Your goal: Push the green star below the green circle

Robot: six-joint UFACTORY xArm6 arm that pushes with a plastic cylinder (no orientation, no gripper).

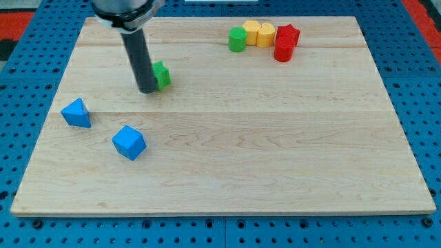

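Note:
The green star (162, 74) lies on the wooden board's upper left part, partly hidden behind my rod. My tip (147, 90) rests on the board right at the star's left side, touching or nearly touching it. The green circle (237, 39), a short cylinder, stands near the view's top, right of centre, well to the right of and above the star.
Next to the green circle stand two yellow blocks (258, 33) and two red blocks (285, 41) in a tight cluster. A blue triangle block (76, 113) and a blue cube (129, 142) lie at the view's left. The board edge (220, 213) borders a blue pegboard.

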